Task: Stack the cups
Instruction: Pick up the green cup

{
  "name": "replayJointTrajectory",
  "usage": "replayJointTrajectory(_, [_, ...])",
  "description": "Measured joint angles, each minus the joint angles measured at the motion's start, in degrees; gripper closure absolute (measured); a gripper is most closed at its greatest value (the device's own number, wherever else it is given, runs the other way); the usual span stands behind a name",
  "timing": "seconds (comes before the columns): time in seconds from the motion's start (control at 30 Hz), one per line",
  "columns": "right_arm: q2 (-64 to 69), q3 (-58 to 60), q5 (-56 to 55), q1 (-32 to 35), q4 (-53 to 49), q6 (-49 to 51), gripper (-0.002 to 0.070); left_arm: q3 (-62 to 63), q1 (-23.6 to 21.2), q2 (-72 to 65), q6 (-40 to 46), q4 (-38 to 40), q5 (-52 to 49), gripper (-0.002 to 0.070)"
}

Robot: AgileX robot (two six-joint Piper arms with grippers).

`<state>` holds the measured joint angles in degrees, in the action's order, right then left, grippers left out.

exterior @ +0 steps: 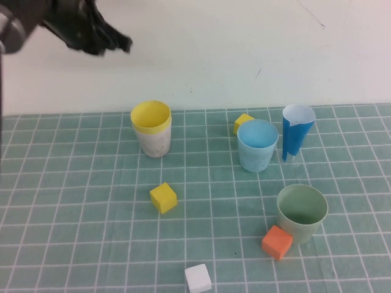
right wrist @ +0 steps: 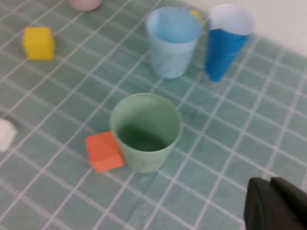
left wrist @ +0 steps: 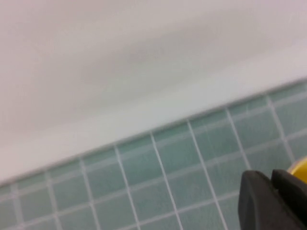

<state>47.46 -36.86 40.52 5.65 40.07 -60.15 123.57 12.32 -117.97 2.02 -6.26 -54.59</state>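
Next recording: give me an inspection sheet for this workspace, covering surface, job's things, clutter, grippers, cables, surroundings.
Surface: green gridded mat, flat.
Job's things: yellow cup nested in the pale pink cup; light blue cup and sage green cup upright, unstacked.
Clutter: blue-and-white paper cone beside the blue cup; yellow cube; second yellow cube behind the blue cup; orange cube against the green cup; white cube.
Grippers: left gripper raised, far left, shut, empty; right gripper shut, raised well away from the green cup.
Cables: nothing seen.
Surroundings: plain white wall.
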Motion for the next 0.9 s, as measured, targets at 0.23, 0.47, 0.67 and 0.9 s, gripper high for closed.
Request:
replayJointTrajectory(0.23, [17.24,-14.14,12.16,-0.27,0.36,-3.05,0.0678,0.95,0.0,12.91,0.62,0.63,-2.68,0.0671])
replayJointTrajectory(0.47, [30.27,-18.43,7.66,-8.82,0.36,-6.38,0.0679,-2.57,0.0,24.84,4.06,4.26,-7.63,0.0673])
replayJointTrajectory(0.67, [39.03,-19.08,0.07,-15.56,0.36,-7.85,0.0663,-17.25,0.0,37.53,5.93,8.18,-7.28,0.0673])
replayJointTrajectory(0.9, [45.75,-20.83,-2.83,-16.01,0.26,-9.89,0.0325,-42.93,0.0,54.45,6.27,8.42,2.23,0.0673])
